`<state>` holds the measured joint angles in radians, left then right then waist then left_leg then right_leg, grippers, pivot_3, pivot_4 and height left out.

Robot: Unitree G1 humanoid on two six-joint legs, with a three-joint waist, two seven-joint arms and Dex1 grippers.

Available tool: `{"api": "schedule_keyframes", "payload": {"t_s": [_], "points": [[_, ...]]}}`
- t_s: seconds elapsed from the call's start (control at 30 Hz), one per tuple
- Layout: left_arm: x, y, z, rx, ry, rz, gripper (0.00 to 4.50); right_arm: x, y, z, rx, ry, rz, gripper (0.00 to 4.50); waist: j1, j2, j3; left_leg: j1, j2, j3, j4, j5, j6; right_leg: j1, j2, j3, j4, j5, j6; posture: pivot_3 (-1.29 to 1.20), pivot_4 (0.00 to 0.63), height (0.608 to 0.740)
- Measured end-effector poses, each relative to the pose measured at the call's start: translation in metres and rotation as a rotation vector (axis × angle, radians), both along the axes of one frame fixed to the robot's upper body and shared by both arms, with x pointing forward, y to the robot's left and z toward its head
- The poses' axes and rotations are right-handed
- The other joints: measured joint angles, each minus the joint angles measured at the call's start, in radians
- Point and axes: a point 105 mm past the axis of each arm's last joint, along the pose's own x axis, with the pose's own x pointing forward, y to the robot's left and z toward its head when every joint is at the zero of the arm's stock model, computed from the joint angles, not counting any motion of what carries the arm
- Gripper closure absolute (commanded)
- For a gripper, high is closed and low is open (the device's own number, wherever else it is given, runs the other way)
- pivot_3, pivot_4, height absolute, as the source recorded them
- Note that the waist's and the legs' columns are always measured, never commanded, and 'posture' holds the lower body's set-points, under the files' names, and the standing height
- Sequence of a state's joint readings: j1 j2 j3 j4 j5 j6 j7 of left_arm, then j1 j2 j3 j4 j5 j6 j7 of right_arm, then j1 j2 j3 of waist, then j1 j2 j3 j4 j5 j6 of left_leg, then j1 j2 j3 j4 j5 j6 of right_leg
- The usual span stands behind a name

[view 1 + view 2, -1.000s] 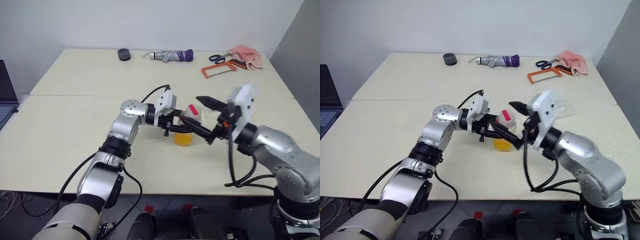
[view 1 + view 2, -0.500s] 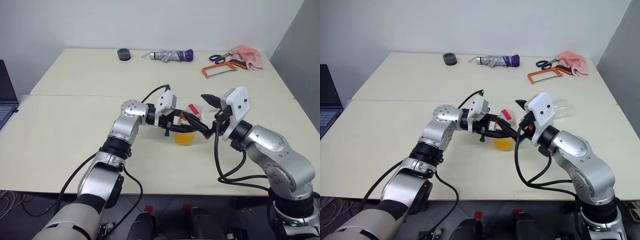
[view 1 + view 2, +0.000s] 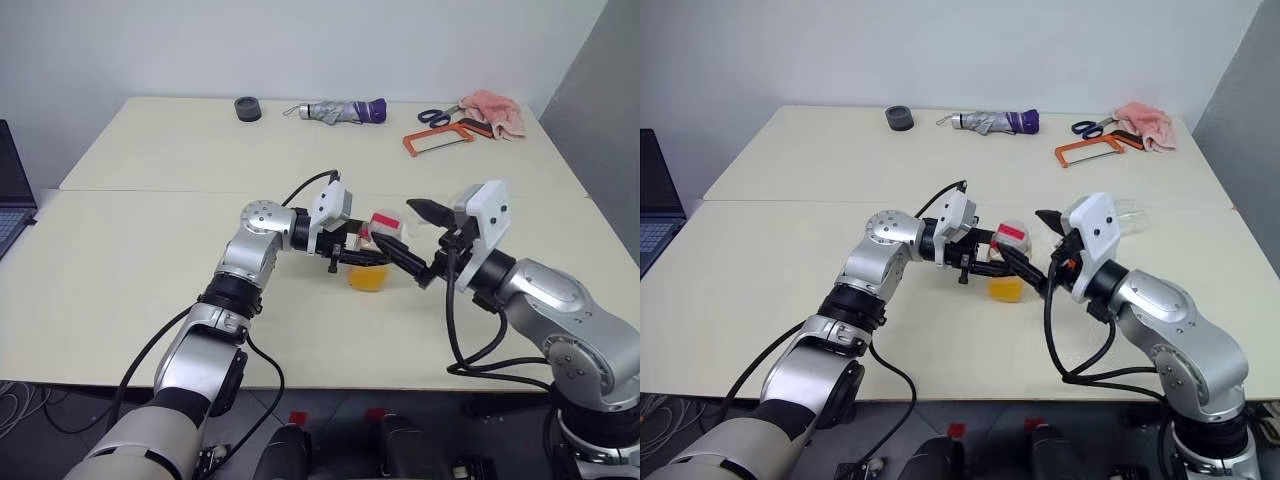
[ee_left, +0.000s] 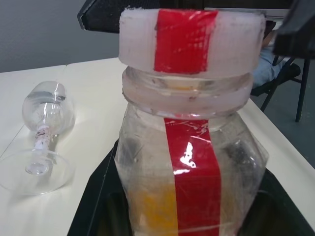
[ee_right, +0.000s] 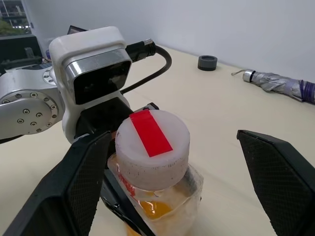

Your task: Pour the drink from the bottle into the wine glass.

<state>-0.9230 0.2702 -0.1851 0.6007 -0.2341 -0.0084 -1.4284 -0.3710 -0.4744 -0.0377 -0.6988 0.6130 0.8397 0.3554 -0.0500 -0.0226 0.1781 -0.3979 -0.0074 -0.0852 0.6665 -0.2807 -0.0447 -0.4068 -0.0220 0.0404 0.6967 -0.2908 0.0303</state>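
The left end effector [image 3: 385,256] gripped the bottle [image 3: 372,254] upright near the bench [image 3: 150,260] middle, drink [image 3: 366,277] low inside. The right end effector [image 5: 167,182] stood spread wide around its cap [image 5: 152,142], not touching. The wine glass [image 4: 44,132] lay on its side just beyond, bare bench all around.

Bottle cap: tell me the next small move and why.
Probably close the open right gripper onto the cap: its fingers flank the cap, the left gripper holds the bottle, and the cap is on. The wine glass lies on its side.
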Motion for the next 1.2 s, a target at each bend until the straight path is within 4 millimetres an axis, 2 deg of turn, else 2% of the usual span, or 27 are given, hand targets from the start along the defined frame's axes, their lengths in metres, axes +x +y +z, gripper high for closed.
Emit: {"api": "schedule_keyframes", "payload": {"t_s": [1.2], "points": [[0.0015,0.0026,0.0020,-0.012,-0.001,0.010,2.73,-0.0003,-0.0099,-0.0051,-0.025,0.018,-0.023,0.15,0.000,0.000,0.000,0.000,0.000,0.001,0.000,0.000,0.000,0.000,0.000,0.000,0.000,0.000,0.000,0.00,0.150,0.740]]}}
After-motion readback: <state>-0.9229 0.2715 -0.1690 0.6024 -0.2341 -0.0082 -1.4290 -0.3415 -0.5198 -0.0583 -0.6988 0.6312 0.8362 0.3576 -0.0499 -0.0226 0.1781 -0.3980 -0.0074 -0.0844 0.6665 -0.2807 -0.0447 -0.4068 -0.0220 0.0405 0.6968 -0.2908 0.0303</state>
